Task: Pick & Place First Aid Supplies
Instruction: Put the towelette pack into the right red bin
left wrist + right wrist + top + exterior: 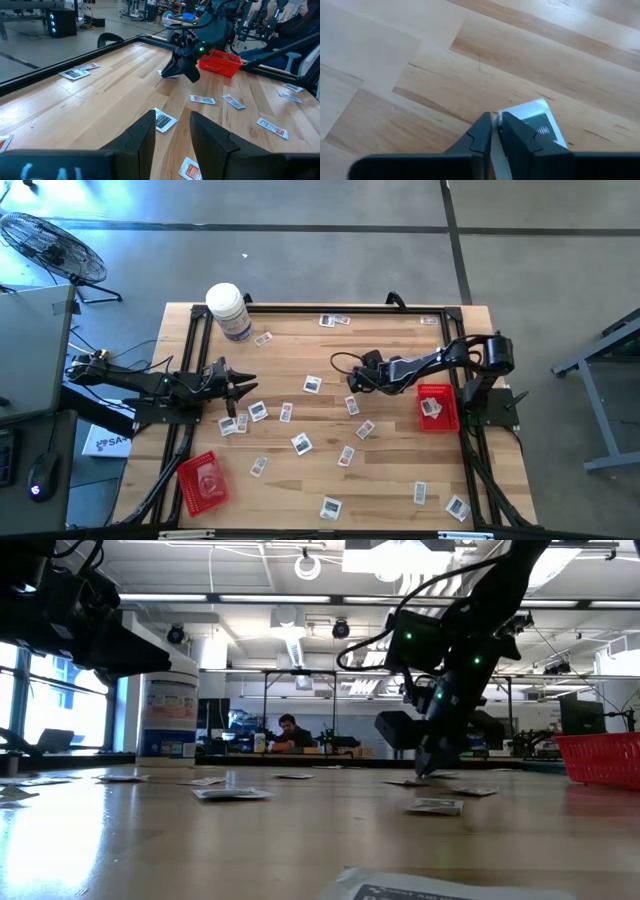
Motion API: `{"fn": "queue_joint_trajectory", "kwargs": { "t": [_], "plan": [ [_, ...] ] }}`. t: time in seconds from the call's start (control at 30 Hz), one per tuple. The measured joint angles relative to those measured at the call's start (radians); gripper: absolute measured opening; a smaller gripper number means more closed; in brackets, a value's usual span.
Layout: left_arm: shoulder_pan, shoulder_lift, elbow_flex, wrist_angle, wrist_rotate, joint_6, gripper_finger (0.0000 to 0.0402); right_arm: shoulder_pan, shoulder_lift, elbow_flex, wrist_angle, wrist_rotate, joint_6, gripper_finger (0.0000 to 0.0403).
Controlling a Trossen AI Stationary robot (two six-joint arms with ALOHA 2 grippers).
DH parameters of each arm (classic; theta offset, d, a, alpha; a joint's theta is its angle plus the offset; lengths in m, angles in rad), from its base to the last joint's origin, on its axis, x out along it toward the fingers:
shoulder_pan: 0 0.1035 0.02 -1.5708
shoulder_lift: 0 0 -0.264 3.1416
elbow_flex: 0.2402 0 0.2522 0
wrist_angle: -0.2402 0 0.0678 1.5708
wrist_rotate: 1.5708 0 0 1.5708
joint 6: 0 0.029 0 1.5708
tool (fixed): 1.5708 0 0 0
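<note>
1. Table (400, 480): pale wood planks with a black frame along the edges; both arms reach in from opposite sides.
2. Right gripper (496, 131): low over the table's middle, right of centre. Its fingers are nearly closed, pinching the edge of a white packet (540, 122) with dark print. The packet's other end lies on the wood. In the low view the fingertips sit down at the tabletop.
3. Left gripper (245, 384): hovers near the left edge of the table, pointing toward the centre. Its fingers are parted and hold nothing. From its wrist camera a packet (163, 120) lies on the wood just beyond the fingertips.
4. Loose packets: small white squares with dark or red print, scattered flat over the table. A cluster (245, 418) lies just below the left gripper. A few (334, 320) lie along the far edge. Others (330, 507) lie near the front edge, and one (458, 507) is near the front right corner.
5. Right tray (446, 418): red, shallow, beside the right arm's base, with packets inside.
6. Left tray (190, 475): red, near the front left corner; contents unclear.
7. Jar (228, 310): white with a bluish label, upright at the far left corner.
8. Person (291, 732): seated far back in the room, seen in the low view.
</note>
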State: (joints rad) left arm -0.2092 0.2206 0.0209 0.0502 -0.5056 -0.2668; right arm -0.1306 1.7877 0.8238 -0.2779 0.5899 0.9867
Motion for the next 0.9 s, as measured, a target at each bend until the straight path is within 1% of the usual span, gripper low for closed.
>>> {"fn": "queue_joint_trajectory", "kwargs": {
  "t": [0.1,0.23,0.4,0.5,0.67,0.83,0.9],
  "plan": [
    [0.000,0.000,0.000,0.000,0.000,0.000,0.0119,0.000,0.000,-0.001,0.004,0.003,0.000,0.0008],
    [0.000,0.000,0.000,0.000,0.000,0.000,0.0119,0.003,-0.011,-0.002,0.002,-0.007,0.000,0.0007],
    [0.000,0.000,0.000,0.000,0.000,0.000,0.0119,0.030,-0.094,-0.002,-0.020,-0.031,0.000,0.0002],
    [0.000,0.000,0.000,0.000,0.000,0.000,0.0119,0.054,-0.175,-0.002,-0.077,-0.043,0.000,0.0003],
    [0.000,0.000,0.000,0.000,0.000,0.000,0.0119,0.113,-0.348,0.000,-0.280,-0.052,0.016,0.0001],
    [0.000,0.000,0.000,0.000,0.000,0.000,0.0119,0.203,-0.544,0.000,-0.525,-0.076,0.111,0.0001],
    [0.000,0.000,0.000,0.000,0.000,0.000,0.0119,0.246,-0.604,0.000,-0.640,-0.104,0.161,0.0001]
  ]
}}
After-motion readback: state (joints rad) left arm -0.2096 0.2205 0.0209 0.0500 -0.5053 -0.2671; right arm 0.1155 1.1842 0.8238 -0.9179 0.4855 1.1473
